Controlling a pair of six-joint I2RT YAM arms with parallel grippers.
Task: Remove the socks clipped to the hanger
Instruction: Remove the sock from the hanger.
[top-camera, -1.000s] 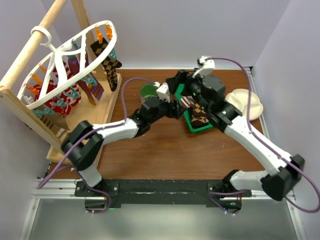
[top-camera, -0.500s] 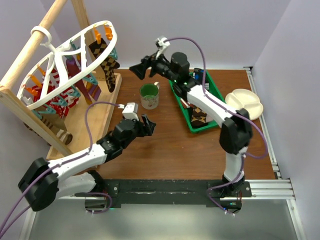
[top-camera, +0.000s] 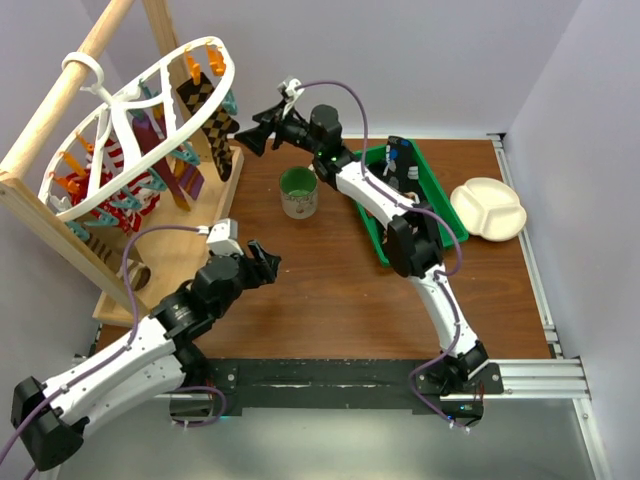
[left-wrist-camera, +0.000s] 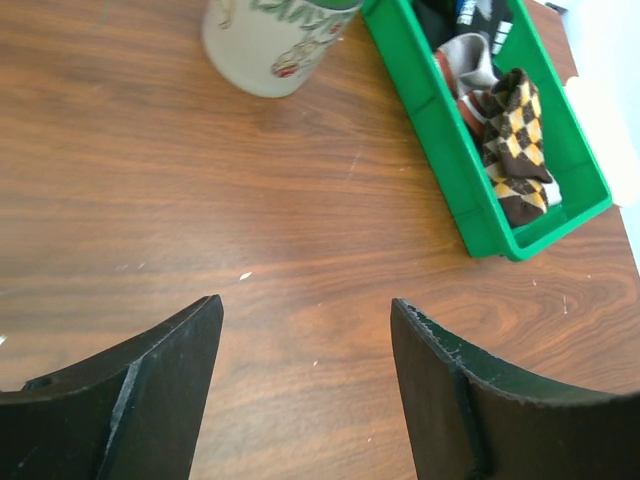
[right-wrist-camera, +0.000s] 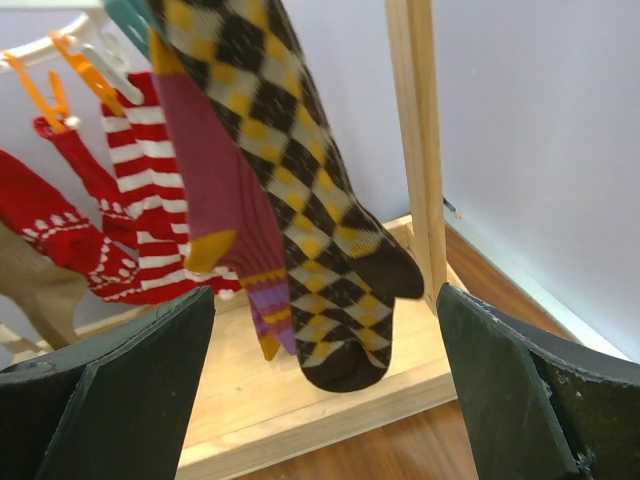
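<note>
The white oval hanger (top-camera: 231, 75) hangs tilted from the wooden pole at the far left. Several socks are clipped to it. A black-and-tan checkered sock (top-camera: 216, 122) (right-wrist-camera: 300, 200) hangs nearest the right arm. Beside it are a purple one (right-wrist-camera: 215, 190) and a red-and-white striped one (right-wrist-camera: 150, 190). My right gripper (top-camera: 250, 136) (right-wrist-camera: 325, 300) is open and faces the checkered sock's toe without touching it. My left gripper (top-camera: 262, 262) (left-wrist-camera: 305, 303) is open and empty, low over bare table.
A green bin (top-camera: 432, 180) (left-wrist-camera: 450, 170) at the back right holds loose socks, one of them checkered (left-wrist-camera: 515, 140). A green-lined mug (top-camera: 298, 192) (left-wrist-camera: 275, 40) stands between bin and rack. A white plate (top-camera: 488, 208) lies far right. The wooden rack base (top-camera: 190, 250) fills the left.
Both grippers have left the green bin. The right arm swung left to the hanger's checkered sock, while the left arm drew back toward the near side. A checkered sock stays in the bin.
</note>
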